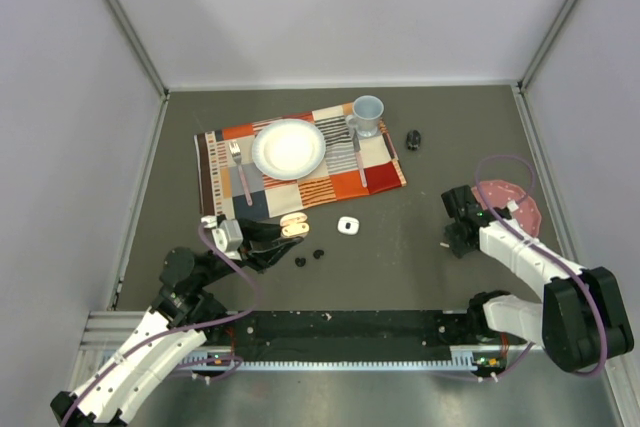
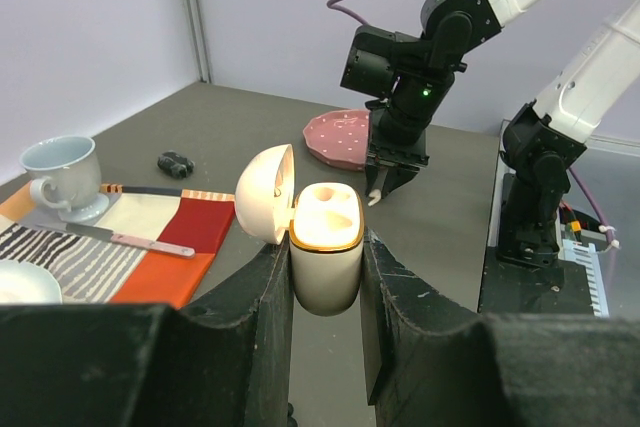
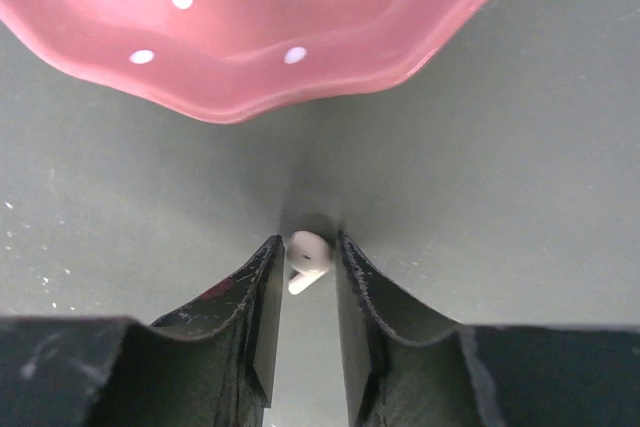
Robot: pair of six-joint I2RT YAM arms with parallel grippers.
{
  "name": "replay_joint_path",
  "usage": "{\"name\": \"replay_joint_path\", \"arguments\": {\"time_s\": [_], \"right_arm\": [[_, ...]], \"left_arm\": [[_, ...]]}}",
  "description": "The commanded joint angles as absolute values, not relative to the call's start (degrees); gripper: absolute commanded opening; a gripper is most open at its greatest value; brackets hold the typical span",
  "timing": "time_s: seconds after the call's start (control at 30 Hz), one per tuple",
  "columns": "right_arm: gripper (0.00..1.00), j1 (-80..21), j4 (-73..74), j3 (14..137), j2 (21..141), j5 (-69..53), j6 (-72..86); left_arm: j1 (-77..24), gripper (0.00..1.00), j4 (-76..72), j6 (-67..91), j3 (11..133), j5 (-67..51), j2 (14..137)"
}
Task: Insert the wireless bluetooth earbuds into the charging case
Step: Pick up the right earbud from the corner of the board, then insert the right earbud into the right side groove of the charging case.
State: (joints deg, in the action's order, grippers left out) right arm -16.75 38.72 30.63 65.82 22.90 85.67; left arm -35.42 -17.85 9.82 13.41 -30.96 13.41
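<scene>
Gripping a cream oval charging case (image 2: pixel 326 215) between its closed jaws, the left gripper (image 2: pixel 325 247) holds it upright just off the near edge of the patchwork fabric placemat (image 1: pixel 300 185), with the hinged lid swung open to one side and the moulded inside facing up. Well to the right of the placemat, the right gripper (image 3: pixel 307 243) is closing its jaws on a small white earbud (image 3: pixel 308 259), between the very fingertips just beside the scalloped rim of a pink white-dotted dish (image 3: pixel 250 47). Two black roundish earbuds (image 1: pixel 300 261) lie on the grey table (image 1: pixel 420 277) near the placemat's near edge, just beside the held case, and a small white square case (image 1: pixel 348 226) sits a little farther along that edge. On the placemat rest a white round plate (image 1: pixel 289 148), a pale blue cup (image 1: pixel 367 115), a fork (image 1: pixel 240 169) and a knife (image 1: pixel 358 157). A small black object (image 1: pixel 413 139) lies just past the placemat's right end.
</scene>
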Motion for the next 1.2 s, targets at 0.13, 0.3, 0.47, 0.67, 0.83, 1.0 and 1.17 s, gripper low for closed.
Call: {"name": "replay_joint_path", "arguments": {"time_s": [0.13, 0.3, 0.47, 0.67, 0.83, 1.0, 1.17], "right_arm": [[0.23, -17.1, 38.6, 29.5, 64.4, 24.3, 86.2], [0.14, -17.1, 38.5, 30.6, 64.1, 25.0, 82.3], [0.0, -17.1, 34.8, 34.5, 62.8, 23.7, 66.3], [0.0, -18.4, 31.7, 39.4, 58.6, 21.8, 50.9], [0.0, -21.3, 30.0, 44.4, 56.5, 19.3, 40.7], [0.0, -32.0, 29.4, 50.9, 56.8, 24.5, 32.5], [0.0, -39.9, 28.1, 55.4, 57.1, 30.0, 26.6]], "left_arm": [[-35.6, 0.0, -19.3, 9.3, 15.9, -30.6, 13.9], [-35.6, 0.0, -19.2, 9.4, 16.0, -30.5, 14.1], [-35.6, 0.0, -19.2, 9.5, 16.0, -30.8, 14.5], [-35.6, 0.0, -18.5, 9.3, 16.4, -31.1, 15.5], [-35.6, 0.0, -18.2, 9.3, 17.0, -31.1, 16.3], [-35.6, 0.0, -17.7, 9.5, 17.8, -30.8, 17.1], [-35.6, 0.0, -17.1, 9.6, 18.2, -30.3, 17.8]]}}
